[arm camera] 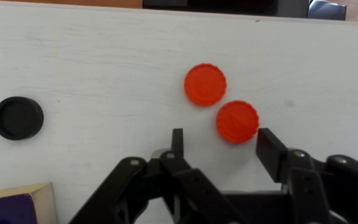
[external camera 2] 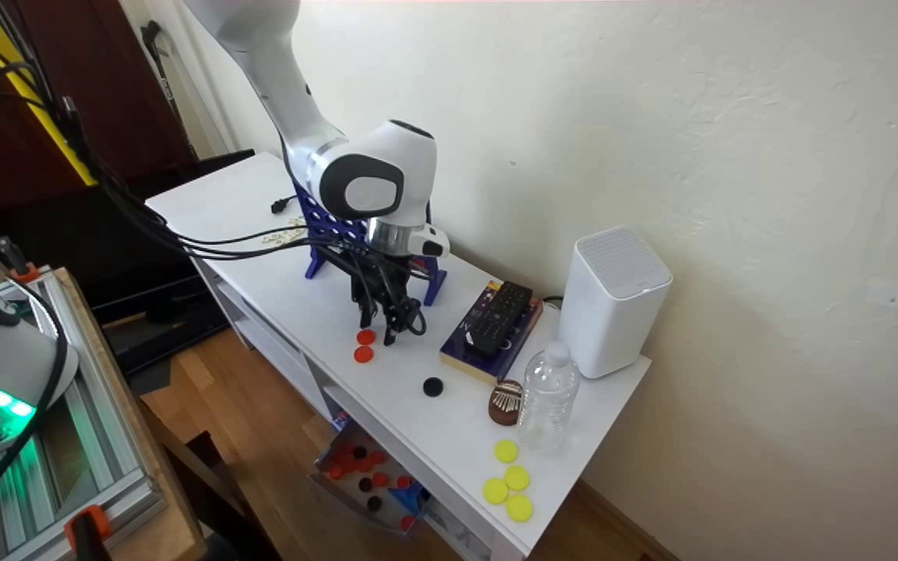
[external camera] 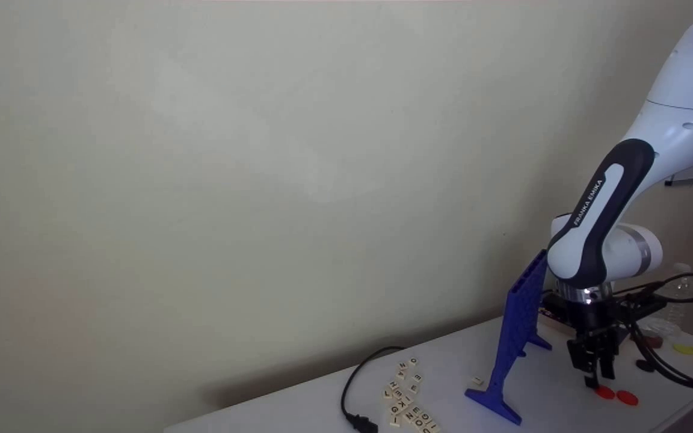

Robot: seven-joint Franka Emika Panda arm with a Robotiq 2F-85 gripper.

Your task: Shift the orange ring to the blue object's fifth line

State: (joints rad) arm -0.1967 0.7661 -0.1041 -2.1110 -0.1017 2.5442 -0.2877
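With fingers (arm camera: 270,155) spread, empty, best to ease rightward, evenly straddling the lower disc (arm camera: 237,121) right of centre in the wrist view, before pinching.

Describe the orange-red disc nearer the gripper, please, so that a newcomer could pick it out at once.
Start with the white table and the open gripper over it. In the wrist view, the nearer disc appears close beside one fingertip. Unlike its orange-red neighbour, it lies farther from the table edge seen there.

Blue stand (external camera: 515,325), orange-red discs (arm camera: 237,122), black pincer (arm camera: 220,140), yellow discs (external camera 2: 517,478)
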